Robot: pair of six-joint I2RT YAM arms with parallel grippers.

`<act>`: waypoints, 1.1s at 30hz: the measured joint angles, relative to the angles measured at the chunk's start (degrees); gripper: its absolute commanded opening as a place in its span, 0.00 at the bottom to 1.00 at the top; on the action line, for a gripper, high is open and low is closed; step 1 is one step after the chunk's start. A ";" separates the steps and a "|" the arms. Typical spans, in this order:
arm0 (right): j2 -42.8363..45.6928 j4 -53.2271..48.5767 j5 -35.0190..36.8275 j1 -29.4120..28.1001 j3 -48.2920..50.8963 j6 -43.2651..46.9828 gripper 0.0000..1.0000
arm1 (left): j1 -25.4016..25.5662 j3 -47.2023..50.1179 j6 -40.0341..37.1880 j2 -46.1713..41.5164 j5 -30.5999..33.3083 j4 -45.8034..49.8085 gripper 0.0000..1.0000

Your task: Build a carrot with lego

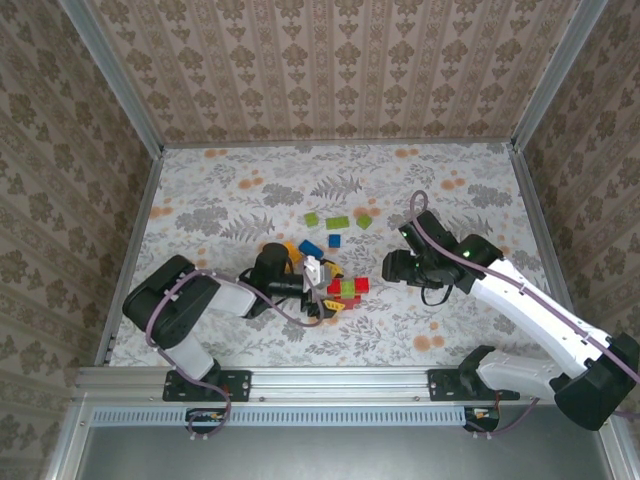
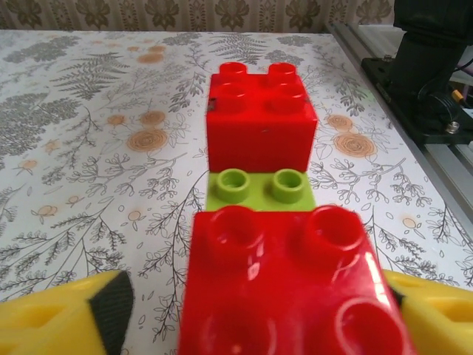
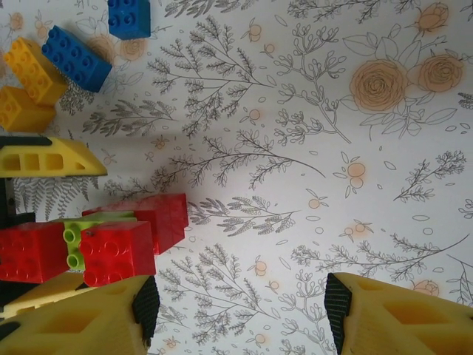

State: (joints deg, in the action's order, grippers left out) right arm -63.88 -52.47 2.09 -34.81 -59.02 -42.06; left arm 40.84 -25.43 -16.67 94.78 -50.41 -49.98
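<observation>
Some lego lies loose mid-table. A red brick (image 2: 288, 288) sits between the yellow fingers (image 2: 66, 318) of my left gripper (image 2: 255, 310). The right finger touches it and a gap shows beside the left pad. Beyond it lie a flat green brick (image 2: 259, 188) and a second red brick (image 2: 259, 111). From above, my left gripper (image 1: 325, 290) is at this red and green cluster (image 1: 347, 288). My right gripper (image 3: 236, 318) stands open over bare cloth, right of the cluster (image 3: 118, 251), with nothing between its fingers. The carrot is part built.
Blue bricks (image 3: 77, 59) and yellow bricks (image 3: 33, 70) lie beyond the cluster. Green bricks (image 1: 337, 222) lie farther back with a small blue one (image 1: 334, 240). My right gripper (image 1: 392, 266) hovers close to the cluster's right side. Metal rails edge the table.
</observation>
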 measured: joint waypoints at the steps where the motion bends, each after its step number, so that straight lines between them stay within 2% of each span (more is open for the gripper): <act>1: 0.17 0.09 -0.20 0.26 0.28 0.15 0.63 | 0.00 -0.24 0.15 0.20 -0.26 -0.07 0.70; 16: 0.31 2.14 -2.40 1.77 2.51 1.44 0.61 | 1.18 -3.93 -0.04 2.75 -1.42 2.05 0.35; 27: 0.28 3.06 -2.62 2.36 3.28 1.84 0.61 | 1.18 -3.91 -0.74 0.76 -0.79 5.42 0.26; 33: -0.52 4.33 -2.34 3.61 3.28 3.17 0.61 | -0.13 -2.21 1.99 -4.57 1.92 7.63 0.25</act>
State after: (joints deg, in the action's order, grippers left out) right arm -64.40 -48.14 -0.25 -31.20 -55.75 -38.89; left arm 40.71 -27.64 -14.68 90.21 -48.49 -42.35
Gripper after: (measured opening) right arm 0.607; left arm 0.349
